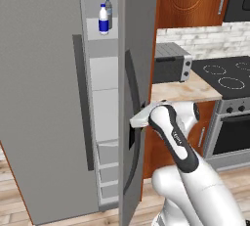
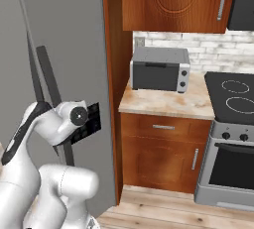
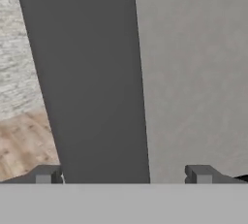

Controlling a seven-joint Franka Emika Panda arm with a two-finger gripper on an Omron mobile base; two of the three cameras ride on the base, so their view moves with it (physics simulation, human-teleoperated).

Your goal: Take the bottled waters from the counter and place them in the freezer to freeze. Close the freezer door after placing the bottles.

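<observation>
Bottles (image 1: 104,17), blue-labelled and grey, upright on freezer shelf (image 1: 101,36); end effector (image 3: 123,173) wide open, apparently straddling door handle (image 3: 92,82).

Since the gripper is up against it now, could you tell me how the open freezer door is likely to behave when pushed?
The freezer door is a tall rigid panel, so it should probably swing as one piece rather than flex. Its flat grey face looks smooth, so the open gripper might slide on it. The dark handle between the fingers likely offers a surer contact.
</observation>
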